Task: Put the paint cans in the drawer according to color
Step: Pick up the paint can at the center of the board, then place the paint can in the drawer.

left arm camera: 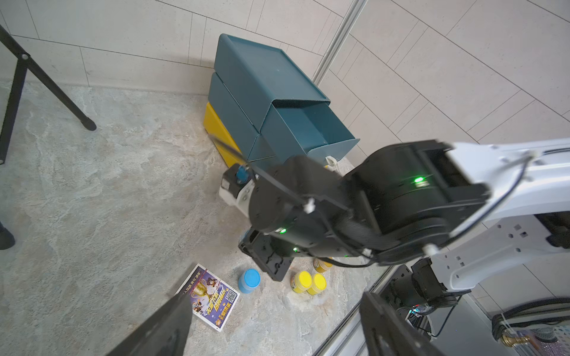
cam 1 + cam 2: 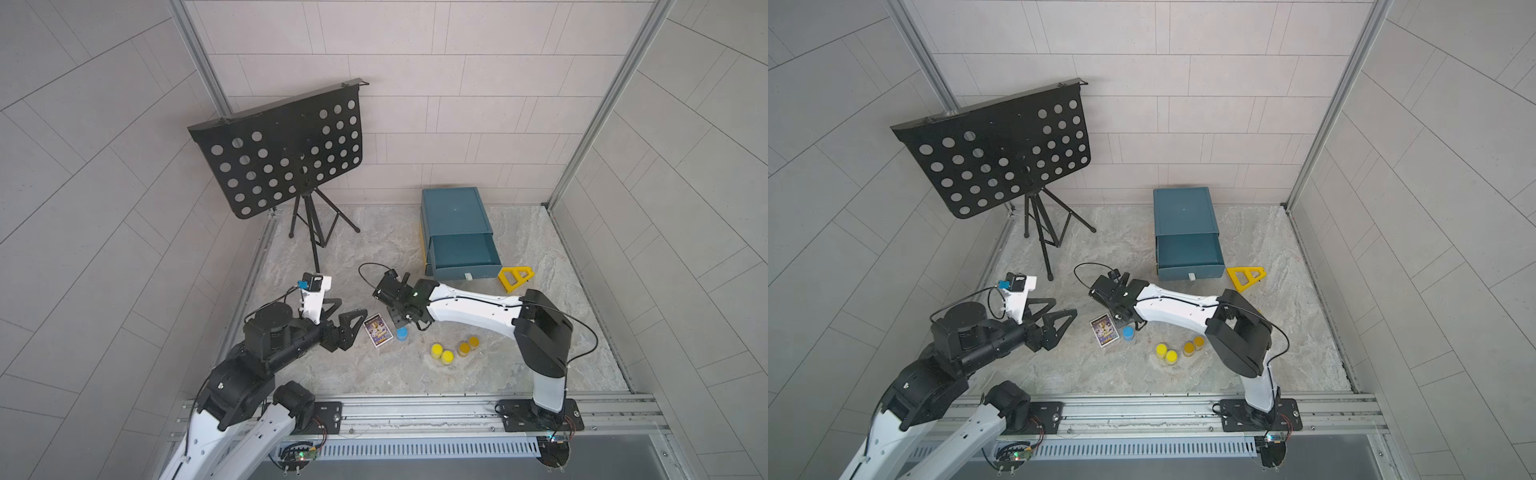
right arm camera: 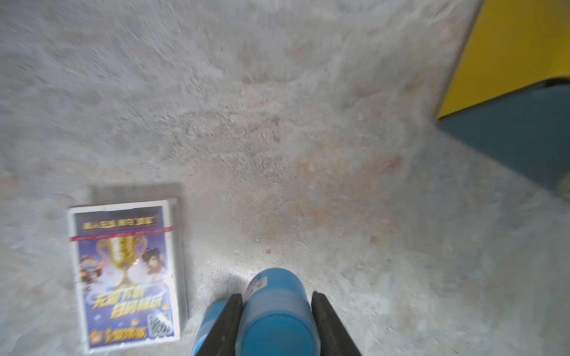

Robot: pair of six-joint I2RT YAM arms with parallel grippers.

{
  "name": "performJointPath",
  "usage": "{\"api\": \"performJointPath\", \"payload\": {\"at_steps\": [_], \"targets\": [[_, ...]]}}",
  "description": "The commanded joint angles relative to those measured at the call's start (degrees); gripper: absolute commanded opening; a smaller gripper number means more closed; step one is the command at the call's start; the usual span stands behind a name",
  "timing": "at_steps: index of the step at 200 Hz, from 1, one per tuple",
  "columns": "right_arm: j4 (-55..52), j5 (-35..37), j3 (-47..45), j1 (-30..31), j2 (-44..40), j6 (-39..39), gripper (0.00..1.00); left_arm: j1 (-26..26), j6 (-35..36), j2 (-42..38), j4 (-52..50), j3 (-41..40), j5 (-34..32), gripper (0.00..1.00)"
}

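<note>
Near the middle of the table (image 2: 374,257), just beside the printed card (image 3: 126,277), the right gripper (image 3: 276,295) is pinching a light blue can (image 3: 277,320), its two fingers (image 3: 228,323) pressing on opposite sides of the jar's body. The second light blue can (image 3: 211,320) is standing just outside one finger. In both top views it is the only blue one showing, since the wrist is covering the held can. The wrist picture is blurred, so it cannot be told whether the held can is resting on the stone or clear of it. The left gripper (image 2: 353,305) is hanging spread and empty, with the card lying between the two grippers. The yellow cans (image 2: 436,349) and the amber cans (image 2: 464,348) are waiting in pairs nearer the front edge, well apart from the drawer unit (image 2: 455,208) at the back wall.

The step in hand looks like the pick of the first blue can, and the open top drawer (image 2: 465,272) appears to be holding nothing. The next move is calling for a straight lift, so that the neighbouring can is not knocked. After that comes a carry to the teal drawer, high enough to clear its front wall, and a low release inside. The yellow drawer (image 1: 216,126) at the bottom of the stack does not seem to be pulled out.
</note>
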Motion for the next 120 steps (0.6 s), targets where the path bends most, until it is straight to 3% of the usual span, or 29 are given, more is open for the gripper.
{"api": "performJointPath", "payload": {"at_steps": [1, 39, 80, 120], "targets": [[-7.5, 5.3, 5.4, -0.4, -9.2, -4.0, 0.20, 0.6, 0.2, -0.1, 1.2, -0.5, 0.2, 0.92], [-15.5, 3.1, 11.7, -7.5, -15.7, -8.5, 0.20, 0.8, 0.2, -0.4, 1.1, -0.5, -0.2, 0.93], [-16.3, -1.9, 9.1, -20.9, -19.0, -10.8, 0.20, 0.7, 0.2, -0.3, 1.1, -0.5, -0.3, 0.93], [-15.5, -6.0, 7.7, -29.4, -18.7, -11.5, 0.19, 0.8, 0.2, -0.6, 1.0, -0.5, -0.3, 0.93]]}}
